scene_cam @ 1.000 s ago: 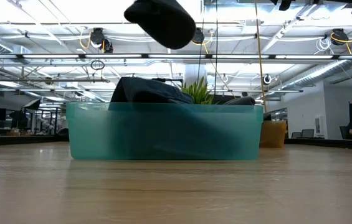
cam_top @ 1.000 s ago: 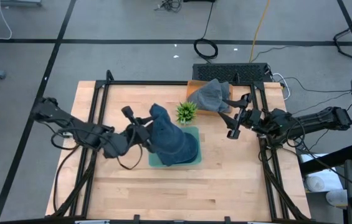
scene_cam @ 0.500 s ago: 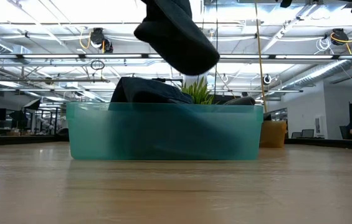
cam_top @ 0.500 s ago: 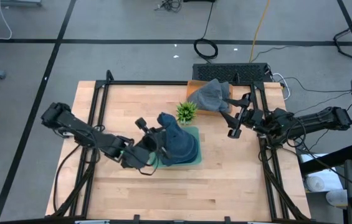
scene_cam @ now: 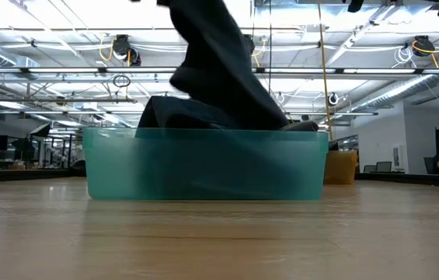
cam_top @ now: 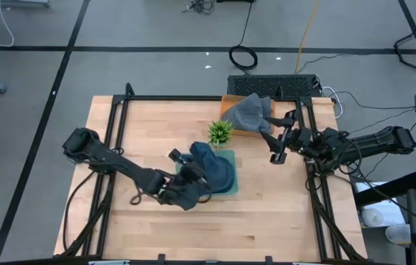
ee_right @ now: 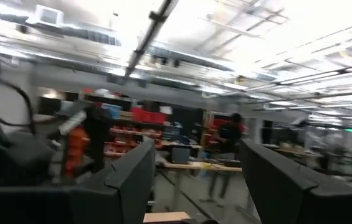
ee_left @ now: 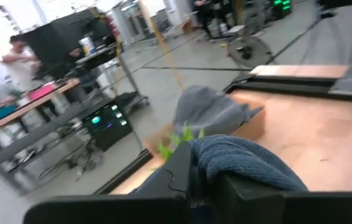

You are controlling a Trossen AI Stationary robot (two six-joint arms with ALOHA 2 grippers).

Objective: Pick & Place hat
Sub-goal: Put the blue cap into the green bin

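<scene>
A dark blue hat (cam_top: 216,169) is bunched over the teal bin (cam_top: 231,185) at mid-table; in the low view its cloth (scene_cam: 219,74) drops from above into the bin (scene_cam: 203,167). My left gripper (cam_top: 195,177) is shut on it at the bin's left side, also seen in the left wrist view (ee_left: 204,180). A grey hat (cam_top: 252,112) lies on an orange box at the far edge. My right gripper (cam_top: 277,145) waits open to the right of the bin, its fingers apart in the right wrist view (ee_right: 197,186). My left gripper pinches a rolled fold of the blue hat (ee_left: 235,158) between its two fingers (ee_left: 179,171). It comes in from the table's left and near side. The cloth hangs below the gripper, and its lower part (scene_cam: 203,117) rests inside the bin.
A small green plant (cam_top: 220,132) stands just beyond the bin's far edge. The orange box (cam_top: 228,110) under the grey hat sits at the far edge. Black frame rails (cam_top: 112,132) run along both sides. Bare wood lies toward the near edge (cam_top: 215,228).
My left gripper has moved toward the table's right and near edge and come down, staying shut on the blue hat. The hat, spread wide over the bin's left side before, is now bunched smaller over the bin, and its cloth has dropped into it.
</scene>
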